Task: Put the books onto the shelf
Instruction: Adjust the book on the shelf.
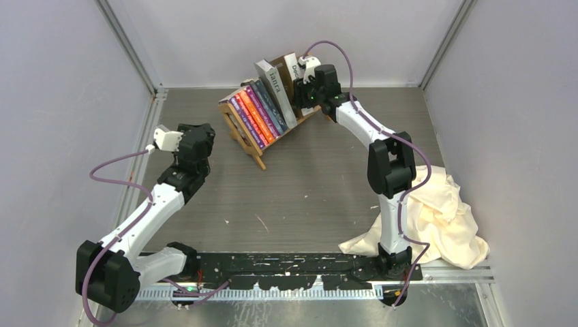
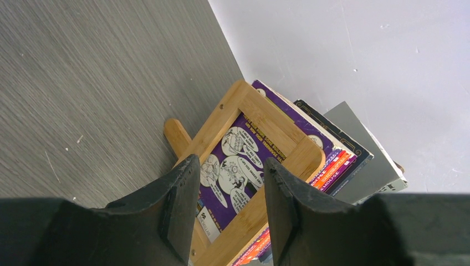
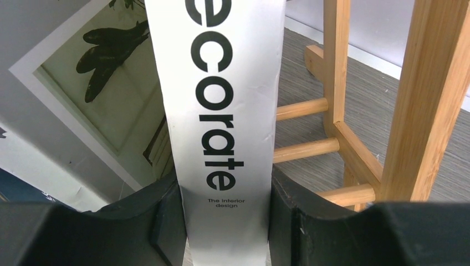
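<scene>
The light-wood shelf (image 1: 249,146) stands at the back of the table, with several books (image 1: 255,116) leaning in it: purple, orange, dark blue and a larger grey one (image 1: 276,85). My right gripper (image 1: 307,85) is at the shelf's far end, shut on the spine of a white book (image 3: 221,83) lettered "Decorate", which stands upright beside the end frame (image 3: 421,100). My left gripper (image 1: 201,139) hovers open off the shelf's near end. In its wrist view the wooden end frame (image 2: 260,113) and a purple cover (image 2: 233,166) show beyond the empty fingers (image 2: 183,194).
A crumpled cream cloth (image 1: 443,218) lies at the right, by the right arm's base. Grey walls close in the table at the back and on both sides; the shelf sits near the back wall.
</scene>
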Tool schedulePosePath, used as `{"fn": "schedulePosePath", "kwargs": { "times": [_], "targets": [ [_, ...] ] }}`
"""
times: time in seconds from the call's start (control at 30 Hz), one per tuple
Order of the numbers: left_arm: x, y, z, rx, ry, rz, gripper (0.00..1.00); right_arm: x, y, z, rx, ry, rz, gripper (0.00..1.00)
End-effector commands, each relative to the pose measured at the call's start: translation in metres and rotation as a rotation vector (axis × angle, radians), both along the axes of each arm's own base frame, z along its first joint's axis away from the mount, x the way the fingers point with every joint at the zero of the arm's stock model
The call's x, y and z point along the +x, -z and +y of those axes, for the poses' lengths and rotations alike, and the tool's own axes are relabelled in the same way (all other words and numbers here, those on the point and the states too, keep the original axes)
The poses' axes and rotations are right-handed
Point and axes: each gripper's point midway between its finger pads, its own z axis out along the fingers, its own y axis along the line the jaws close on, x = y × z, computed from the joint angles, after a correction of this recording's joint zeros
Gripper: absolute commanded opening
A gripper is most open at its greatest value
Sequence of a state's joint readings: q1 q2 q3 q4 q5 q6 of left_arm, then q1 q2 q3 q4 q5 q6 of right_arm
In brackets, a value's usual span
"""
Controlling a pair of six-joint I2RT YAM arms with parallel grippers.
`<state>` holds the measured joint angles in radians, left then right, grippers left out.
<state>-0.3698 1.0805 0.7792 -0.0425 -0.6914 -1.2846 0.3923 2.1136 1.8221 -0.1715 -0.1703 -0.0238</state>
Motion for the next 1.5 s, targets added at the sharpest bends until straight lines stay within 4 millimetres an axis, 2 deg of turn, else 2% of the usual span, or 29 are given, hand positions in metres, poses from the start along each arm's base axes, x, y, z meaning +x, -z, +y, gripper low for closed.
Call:
{"fn": "schedulePosePath", "kwargs": {
  "times": [0.0, 0.23, 0.33, 0.43, 0.67, 0.83, 1.17, 1.47],
  "targets": [
    [-0.001, -0.006, 0.008, -0.009, -0.036, -0.03, 0.46, -0.002, -0.065, 0.011, 0.066, -0.034, -0.144, 0.52],
    [-0.008, -0.003, 0.01, -0.018, -0.039, -0.034, 0.46, -0.013, -0.049, 0.019, -0.004, -0.043, -0.173, 0.53],
    [-0.013, -0.001, 0.012, -0.025, -0.04, -0.046, 0.46, -0.02, -0.037, 0.016, -0.027, -0.039, -0.175, 0.54],
    [-0.018, 0.001, 0.015, -0.019, -0.045, -0.05, 0.46, -0.019, -0.033, 0.013, -0.035, -0.032, -0.208, 0.55],
    [-0.023, 0.001, 0.016, -0.025, -0.041, -0.087, 0.46, -0.019, -0.028, 0.005, -0.036, 0.009, -0.238, 0.65],
    [-0.023, -0.007, 0.014, -0.022, -0.037, -0.1, 0.46, -0.019, -0.037, 0.002, -0.017, 0.03, -0.253, 0.7],
    [-0.024, -0.016, 0.012, -0.007, -0.035, -0.095, 0.45, -0.027, -0.069, 0.001, 0.052, 0.041, -0.266, 0.73],
    [-0.023, -0.015, 0.011, 0.007, -0.034, -0.046, 0.45, -0.04, -0.104, -0.006, 0.082, 0.062, -0.29, 0.74]
  ]
}}
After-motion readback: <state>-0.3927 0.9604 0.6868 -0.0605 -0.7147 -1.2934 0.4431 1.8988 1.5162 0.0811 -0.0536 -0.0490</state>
